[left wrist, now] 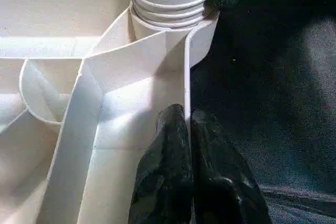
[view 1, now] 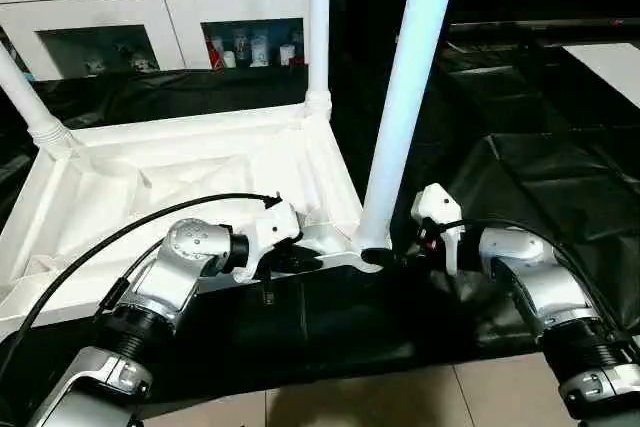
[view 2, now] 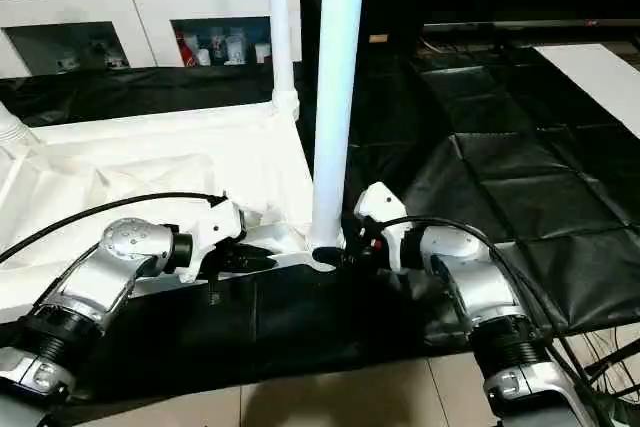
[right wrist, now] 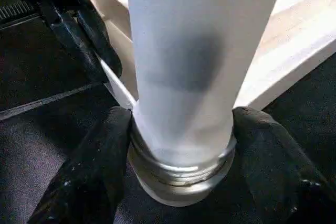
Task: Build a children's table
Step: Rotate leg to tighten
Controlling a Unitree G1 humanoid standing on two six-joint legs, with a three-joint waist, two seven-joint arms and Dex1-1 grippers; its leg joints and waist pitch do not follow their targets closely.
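Note:
The children's table top (view 1: 200, 137) lies upside down on black cloth, ribbed side up. Three white legs stand in its corner sockets: one at the far left (view 1: 25, 97), one at the back (view 1: 318, 27) and a near one (view 1: 405, 97) at the front right corner. My left gripper (view 1: 300, 259) is shut on the thin front rim (left wrist: 186, 66) just beside that corner; its fingertips (left wrist: 178, 124) pinch the wall. My right gripper (view 1: 385, 257) clasps the threaded base of the near leg (right wrist: 184, 51), one black finger (right wrist: 105, 156) pressed on each side.
A white cabinet (view 1: 150, 7) with glass doors stands behind the table top. Black cloth (view 1: 540, 177) spreads to the right, with a white panel (view 1: 610, 62) at the far right edge. Tiled floor (view 1: 400, 397) shows below the cloth's front edge.

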